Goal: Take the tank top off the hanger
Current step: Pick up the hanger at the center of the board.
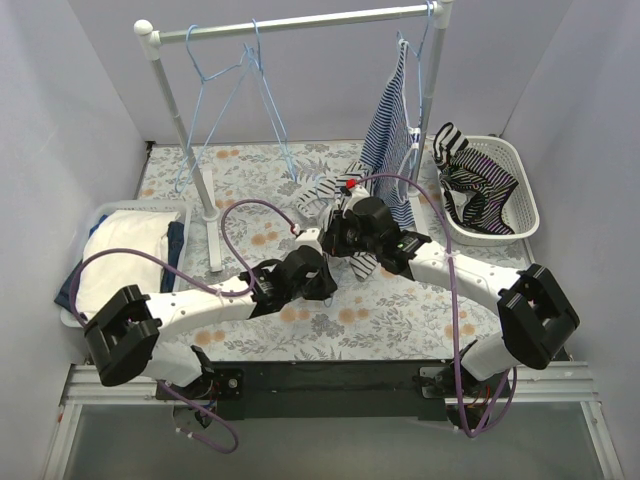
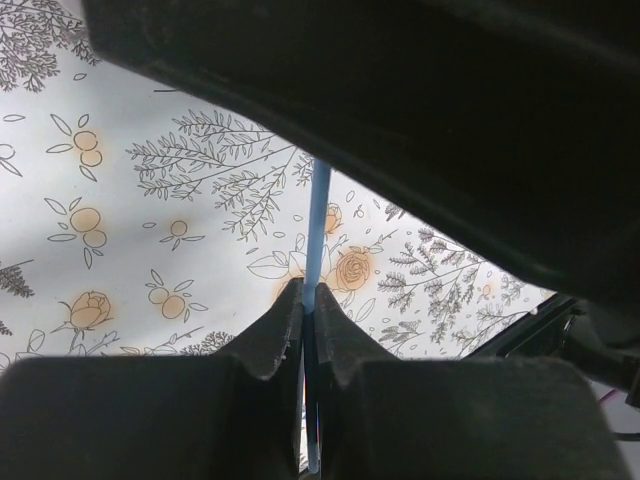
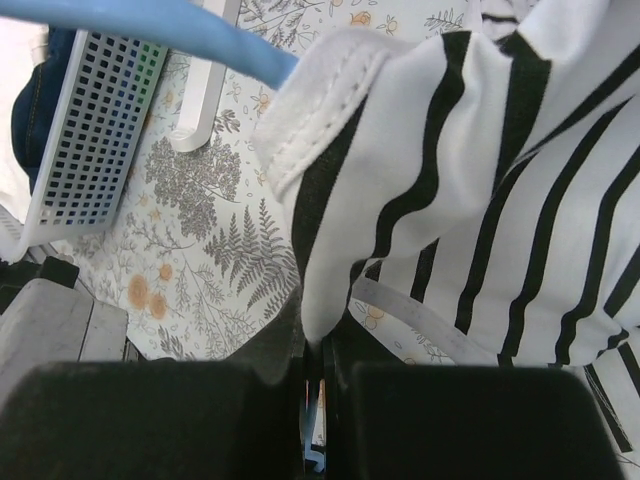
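The tank top (image 1: 330, 188), white with black stripes, lies bunched at the middle of the floral table between the two arms. In the right wrist view the tank top (image 3: 480, 150) fills the right half, and the blue hanger (image 3: 130, 18) runs into its hemmed strap at the top. My right gripper (image 3: 313, 335) is shut on a fold of that fabric. My left gripper (image 2: 308, 290) is shut on the hanger's thin blue wire (image 2: 318, 225), above the tablecloth. From above, the left gripper (image 1: 330, 287) sits just in front of the right gripper (image 1: 332, 238); the hanger is hidden there.
A white clothes rack (image 1: 290, 22) stands at the back with empty blue hangers (image 1: 240, 80) and a blue striped garment (image 1: 390, 130) hanging at its right end. A white basket (image 1: 527, 205) of striped clothes is at the right, another basket (image 1: 110, 208) of clothes at the left.
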